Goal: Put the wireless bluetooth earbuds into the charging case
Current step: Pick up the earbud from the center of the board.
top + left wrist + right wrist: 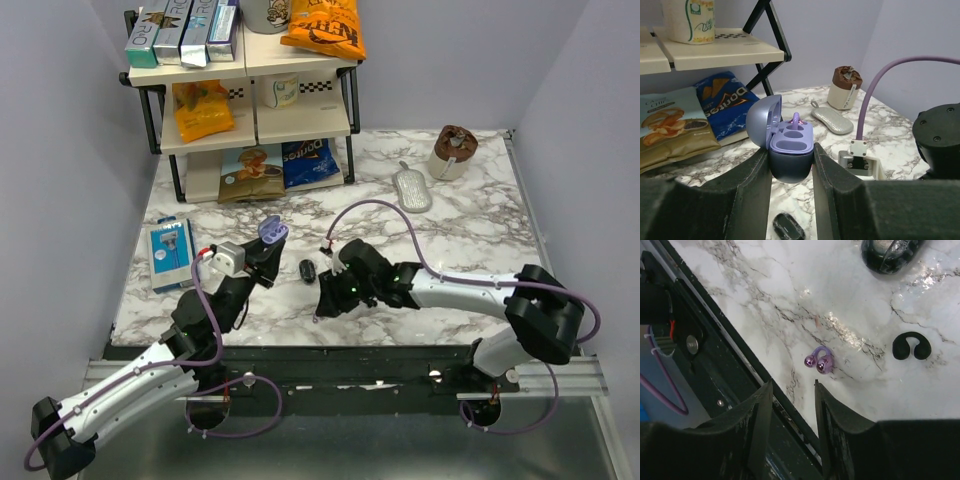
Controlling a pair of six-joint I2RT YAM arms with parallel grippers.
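The left gripper [790, 151] clamps the open charging case [786, 141] left of centre, a purple earbud [796, 120] apparently seated in it. Further right, the right gripper [792, 389] hovers with jaws apart over the second purple earbud [820, 361], which lies on the marble table [740, 300] near its near edge. The pickup looks to be in hand; next it needs a descent, a gentle pinch and a carry leftward.

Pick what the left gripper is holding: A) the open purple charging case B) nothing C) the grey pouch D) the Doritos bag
A: in the left wrist view the left gripper clamps the charging case from both sides, with the case's lid swung open.
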